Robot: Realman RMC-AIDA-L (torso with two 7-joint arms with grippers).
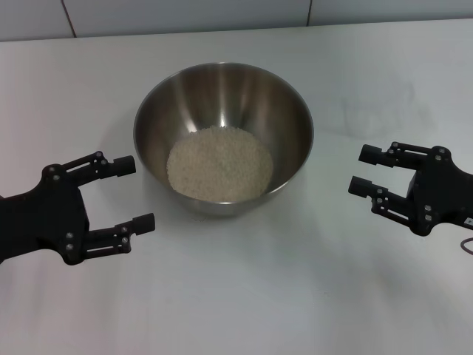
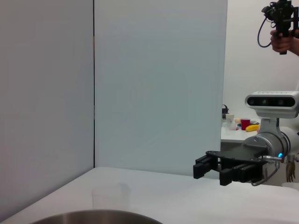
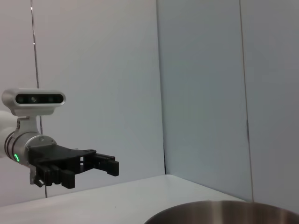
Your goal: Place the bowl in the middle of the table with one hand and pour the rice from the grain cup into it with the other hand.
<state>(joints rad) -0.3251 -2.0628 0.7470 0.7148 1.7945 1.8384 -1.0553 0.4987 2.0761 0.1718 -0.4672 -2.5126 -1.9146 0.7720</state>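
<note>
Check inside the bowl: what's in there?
The bowl holds the rice, a pale mound covering its bottom. The steel floor beneath is hidden. Left gripper and right gripper flank it, open, empty.

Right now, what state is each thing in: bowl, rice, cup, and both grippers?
bowl: upright mid-table, holding rice.
rice: heaped in the bowl's bottom.
grain cup: upright on the table past the bowl, looks empty; faint, seen only from the left wrist.
left gripper: open, empty, beside the bowl.
right gripper: open, empty, on the bowl's other side.
</note>
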